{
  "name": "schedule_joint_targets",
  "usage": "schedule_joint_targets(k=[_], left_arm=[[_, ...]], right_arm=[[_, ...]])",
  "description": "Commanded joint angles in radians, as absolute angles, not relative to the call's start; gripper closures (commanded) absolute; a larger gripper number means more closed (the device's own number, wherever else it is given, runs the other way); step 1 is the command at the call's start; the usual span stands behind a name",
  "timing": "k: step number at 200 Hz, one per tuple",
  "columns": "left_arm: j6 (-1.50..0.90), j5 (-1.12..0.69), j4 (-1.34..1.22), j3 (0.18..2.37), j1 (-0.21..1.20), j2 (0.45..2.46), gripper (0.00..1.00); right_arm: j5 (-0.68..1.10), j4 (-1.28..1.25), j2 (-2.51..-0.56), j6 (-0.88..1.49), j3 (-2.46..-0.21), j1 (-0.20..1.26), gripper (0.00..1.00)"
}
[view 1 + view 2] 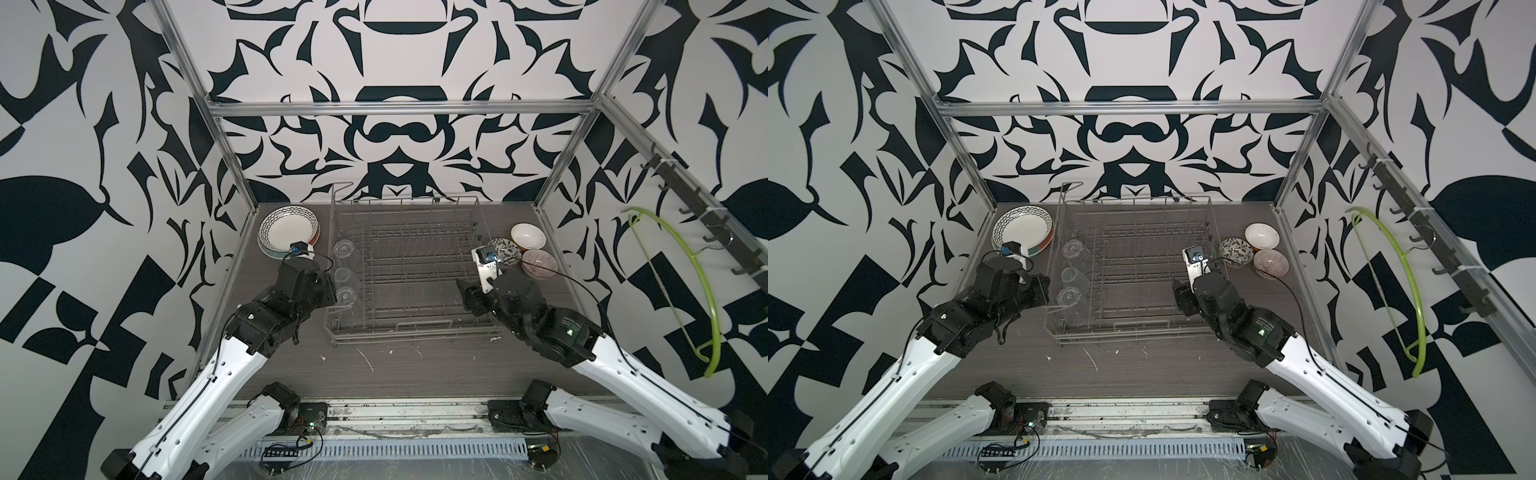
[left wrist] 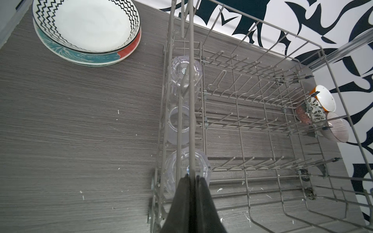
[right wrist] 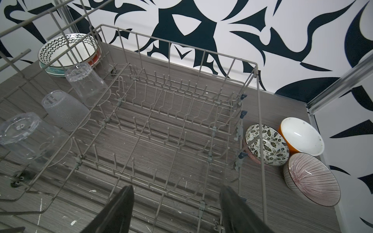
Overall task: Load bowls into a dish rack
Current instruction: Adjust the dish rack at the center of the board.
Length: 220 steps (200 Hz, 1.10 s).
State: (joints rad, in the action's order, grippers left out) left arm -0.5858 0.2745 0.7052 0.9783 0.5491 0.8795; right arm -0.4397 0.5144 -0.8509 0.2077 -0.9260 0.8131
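Showing floral bowl (image 3: 266, 145), orange bowl (image 3: 302, 137) and striped bowl (image 3: 312, 179) clustered mouth-up on the table (image 1: 374, 374), just beyond the right wall of the rack (image 1: 415, 270). The floral bowl is nearest that wall, the orange bowl lies toward the rack's far corner, and the striped bowl toward its near side. None is loaded yet.

The right gripper (image 3: 177, 207) hangs over the rack's right side, fingers spread wide and holding nothing. All three bowls lie to its right, across the wall wire, so a reach probably has to clear the wall's top before descending. Being round, they offer no long axis to align with; a pinch on a rim seems likeliest, and the floral rim is closest. The right arm is plainly the nearer one.

The left gripper (image 2: 192, 178) is clenched on the top wire of the rack's left wall, above a row of three glasses (image 3: 64, 110), apparently steadying the rack. Stacked plates (image 2: 86, 26) lie beyond that left wall.
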Motion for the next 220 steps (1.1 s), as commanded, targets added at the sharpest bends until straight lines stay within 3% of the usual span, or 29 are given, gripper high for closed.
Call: schedule_joint_targets(k=[1,125,191,220], left_arm=[[-0.540,0.290,0.777,0.981,0.541,0.923,0.99],[-0.586,0.413,0.813,0.927,0.436,0.864,1.00],[-0.548,0.295,0.771,0.900,0.353,0.908,1.00],[-0.548,0.253,0.745,0.902,0.353,0.924,0.76]], right_arm=[[-0.492,0.509,-0.838,0.208,-0.923,0.816,0.27],[-0.604,0.534,-0.794,0.219,-0.903,0.814,0.26],[-0.630,0.539,-0.819,0.218,-0.907,0.814,0.25],[-0.643,0.539,-0.825,0.216,-0.907,0.814,0.24]])
